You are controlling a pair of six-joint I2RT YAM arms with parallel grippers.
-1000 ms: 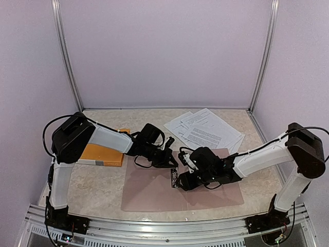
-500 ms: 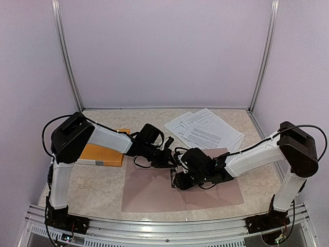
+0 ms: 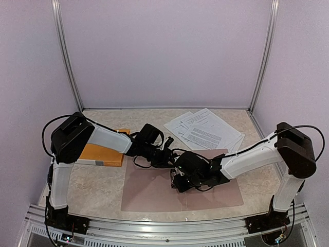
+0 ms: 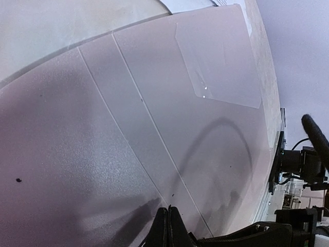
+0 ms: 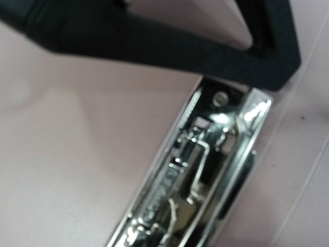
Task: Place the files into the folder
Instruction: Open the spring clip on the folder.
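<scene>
The folder [image 3: 149,193] lies open and flat on the table, a translucent pink sheet with a shiny metal clip [image 5: 200,180] at its spine. The files [image 3: 205,128], white printed sheets, lie fanned behind its far right corner. My left gripper [image 3: 172,157] is shut, its tips [image 4: 172,221] low over the folder's inner face [image 4: 154,113] near the spine, nothing visible between them. My right gripper [image 3: 177,180] hovers right over the clip, which fills the right wrist view. Its own fingers do not show there. A black bar [image 5: 154,43] crosses the top of that view.
An orange pad [image 3: 100,153] lies on the marble-look table [image 3: 87,193] at the left, partly under my left arm. Aluminium posts [image 3: 67,56] and plain walls enclose the back and sides. A metal rail [image 3: 164,229] runs along the near edge.
My right gripper has shifted slightly left, still over the metal clip beside the left gripper. The left arm, folder and files have stayed put.
</scene>
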